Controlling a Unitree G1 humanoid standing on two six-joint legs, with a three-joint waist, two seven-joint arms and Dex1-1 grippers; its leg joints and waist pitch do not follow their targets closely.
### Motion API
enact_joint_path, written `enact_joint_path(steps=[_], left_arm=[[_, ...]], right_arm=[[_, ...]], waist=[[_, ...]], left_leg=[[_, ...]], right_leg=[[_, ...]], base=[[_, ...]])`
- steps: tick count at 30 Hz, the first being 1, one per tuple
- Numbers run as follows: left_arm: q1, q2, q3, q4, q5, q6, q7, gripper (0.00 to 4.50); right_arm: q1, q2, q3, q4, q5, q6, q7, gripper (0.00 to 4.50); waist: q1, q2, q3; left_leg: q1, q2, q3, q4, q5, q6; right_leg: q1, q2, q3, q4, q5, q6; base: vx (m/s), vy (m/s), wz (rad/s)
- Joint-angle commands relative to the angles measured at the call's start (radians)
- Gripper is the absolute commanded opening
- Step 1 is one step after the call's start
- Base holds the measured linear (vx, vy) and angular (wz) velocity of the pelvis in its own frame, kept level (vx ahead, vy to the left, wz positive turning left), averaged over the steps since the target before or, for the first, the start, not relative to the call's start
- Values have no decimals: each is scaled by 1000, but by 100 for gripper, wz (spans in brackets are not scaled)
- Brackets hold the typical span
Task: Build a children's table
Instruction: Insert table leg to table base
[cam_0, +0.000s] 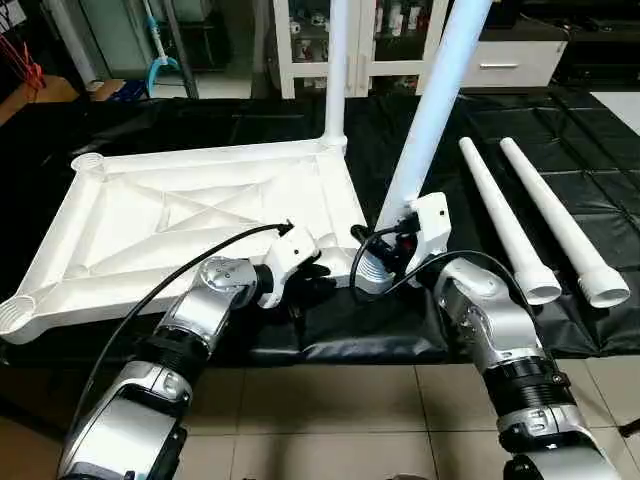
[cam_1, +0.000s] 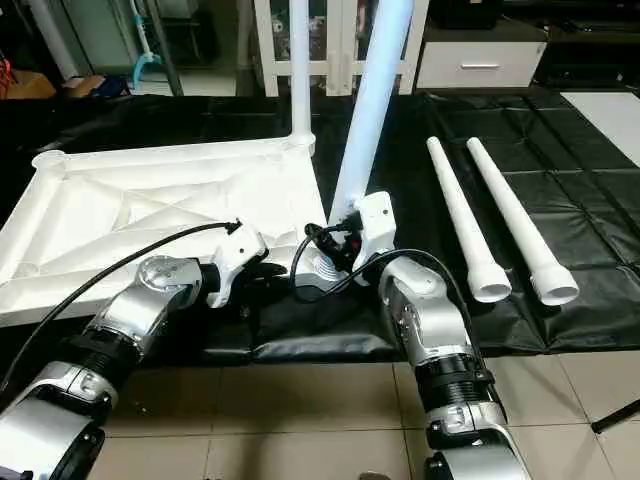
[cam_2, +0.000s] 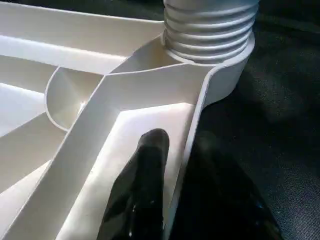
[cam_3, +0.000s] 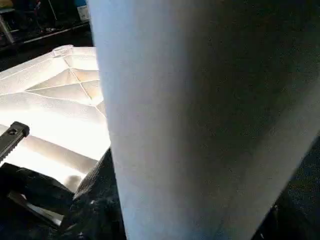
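Inverted tabletop (cam_0: 180, 215) at centre-left on black worktop (cam_0: 500, 130). Left gripper (cam_2: 167, 165) jaws pinching its near rim; right gripper (cam_0: 390, 250) jaws around leg (cam_0: 430, 120) at near-right socket. Judged light, rigid, slippery plastic; best held low.

I see both my silver forearms reaching forward, left pincer (cam_0: 318, 272) pinching the tabletop's (cam_0: 150, 215) near rim, right pincer (cam_0: 385, 252) clasping a leg (cam_0: 432, 120).
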Motion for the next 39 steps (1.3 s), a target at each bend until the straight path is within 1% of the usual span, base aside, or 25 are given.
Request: enact_joint_path(steps=[1, 3, 6, 10, 13, 14, 15, 18, 19, 20, 22, 23, 24, 25, 26, 27, 29, 30, 31, 32, 33, 34, 37, 38, 39], left_arm=[[16, 1, -36, -24, 12, -16, -69, 68], [24, 2, -44, -32, 14, -11, -80, 67], [32, -2, -48, -40, 14, -9, -75, 67], [29, -4, -47, -43, 11, -2, -78, 67], [27, -2, -46, -42, 11, 0, -80, 67], [27, 0, -45, -43, 9, 3, -85, 67], [27, 2, -44, -43, 9, 4, -88, 67], [34, 6, -47, -52, 4, 11, -109, 67], [34, 5, -47, -52, 4, 11, -110, 67], [35, 5, -47, -53, 2, 12, -112, 65], [34, 3, -45, -51, 2, 12, -113, 65], [32, 2, -45, -49, 3, 11, -113, 65], [31, 2, -46, -48, 4, 9, -112, 64], [31, 2, -46, -48, 4, 9, -112, 64], [30, 1, -44, -47, 3, 7, -110, 62], [30, 3, -43, -48, 4, 3, -107, 62], [30, 3, -43, -47, 4, 2, -107, 61], [32, 4, -45, -48, 6, 0, -105, 61], [33, 4, -45, -49, 6, 0, -104, 60], [34, 4, -45, -49, 6, 0, -104, 60], [35, 4, -44, -48, 6, 0, -103, 60], [39, 4, -45, -51, 7, -1, -99, 60], [44, 5, -44, -57, 10, 0, -93, 59], [46, 6, -47, -60, 13, -1, -91, 51], [50, 7, -49, -65, 16, -1, -90, 37]], right_arm=[[3, -16, 19, 34, -26, 17, 7, 188], [4, -18, 19, 32, -28, 11, 4, 188], [16, -41, 70, 24, -102, -102, -1, 188], [40, -47, 108, -11, -145, -208, 5, 188], [46, -50, 118, -20, -158, -236, 3, 188], [47, -51, 119, -19, -160, -251, -2, 188], [47, -51, 119, -18, -160, -262, -6, 188], [42, -70, 133, 0, -207, -346, -44, 188], [42, -71, 133, 1, -209, -350, -46, 188], [42, -76, 137, 4, -222, -369, -56, 188], [41, -88, 152, 17, -244, -399, -57, 188], [41, -77, 137, 18, -213, -372, -48, 188], [35, -44, 81, 13, -128, -284, -59, 188], [35, -44, 81, 13, -128, -284, -59, 188], [16, -9, 7, 13, -26, -168, -83, 189], [-46, 15, -116, 61, 150, 24, -100, 189], [-64, 9, -137, 85, 180, 50, -94, 187], [-84, 1, -168, 110, 232, 116, -84, 187], [-88, -6, -172, 119, 243, 124, -77, 187], [-94, -14, -176, 131, 249, 124, -70, 187], [-98, -21, -179, 141, 253, 127, -64, 187], [-104, -36, -196, 160, 274, 166, -49, 187], [-104, -41, -223, 164, 291, 212, -45, 187], [-108, -38, -244, 167, 316, 238, -52, 187], [-115, -37, -276, 169, 345, 285, -63, 187]], waist=[[2, 6, -71], [2, 5, -72], [2, 5, -72], [4, 3, -72], [5, 3, -71], [7, 12, -71], [6, 7, -71], [6, 11, -72], [7, 15, -72], [5, 13, -72], [5, 17, -73], [5, 17, -73], [4, 18, -72], [4, 18, -72], [4, 19, -72], [0, 23, -71], [-4, 27, -71], [-7, 29, -64], [-7, 29, -64], [-8, 24, -63], [-9, 24, -62], [-10, 16, -65], [-9, 8, -71], [-9, -1, -71], [-6, 3, -71]], left_leg=[[24, 49, -27, -87, -172, 53], [24, 50, -27, -86, -172, 51], [24, 50, -26, -85, -165, 52], [21, 49, -26, -83, -159, 68], [20, 48, -26, -82, -158, 78], [21, 48, -26, -82, -158, 82], [19, 48, -26, -81, -155, 86], [16, 46, -26, -78, -135, 100], [17, 47, -26, -78, -132, 101], [15, 44, -25, -76, -130, 108], [14, 45, -26, -75, -124, 118], [14, 44, -26, -75, -121, 122], [12, 43, -25, -74, -118, 134], [12, 43, -25, -74, -118, 134], [14, 43, -26, -75, -118, 138], [14, 44, -30, -79, -123, 142], [17, 47, -32, -82, -139, 122], [26, 52, -29, -90, -204, 82], [26, 52, -29, -90, -204, 82], [33, 52, -29, -96, -270, 40], [33, 50, -28, -96, -285, 28], [31, 49, -30, -97, -298, 13], [28, 51, -32, -99, -285, 0], [30, 51, -29, -100, -282, 5], [29, 49, -29, -98, -272, 11]], right_leg=[[49, -50, 27, -58, -49, -236], [50, -50, 27, -57, -46, -237], [48, -50, 27, -57, -33, -238], [50, -51, 27, -58, -37, -237], [51, -52, 28, -59, -60, -234], [50, -52, 28, -59, -72, -233], [50, -51, 28, -61, -78, -230], [51, -52, 27, -60, -87, -225], [50, -53, 27, -60, -88, -225], [51, -51, 26, -61, -89, -223], [50, -51, 25, -61, -101, -218], [50, -51, 25, -62, -102, -217], [51, -51, 26, -62, -110, -215], [51, -51, 26, -62, -110, -215], [51, -50, 25, -64, -121, -212], [53, -48, 24, -62, -130, -217], [49, -45, 20, -63, -145, -218], [40, -44, 22, -70, -182, -215], [40, -44, 22, -70, -182, -215], [38, -45, 23, -74, -231, -204], [37, -44, 23, -77, -240, -199], [41, -47, 25, -76, -244, -194], [45, -47, 24, -73, -192, -190], [43, -46, 26, -75, -184, -192], [43, -48, 27, -73, -177, -196]], base=[[0, 0, 0], [0, 0, 0], [0, 0, 0], [0, 0, 0], [0, 0, 0], [0, 0, 0], [0, 0, 0], [0, 0, 0], [0, 0, 0], [0, 0, 0], [0, 0, 0], [0, 0, 0], [0, 0, 0], [0, 0, 0], [0, 0, 0], [0, 0, 0], [0, 0, 0], [0, 0, 0], [0, 0, 0], [0, 0, 0], [0, 0, 0], [0, 0, 0], [0, 0, 0], [0, 0, 0], [0, 0, 0]])
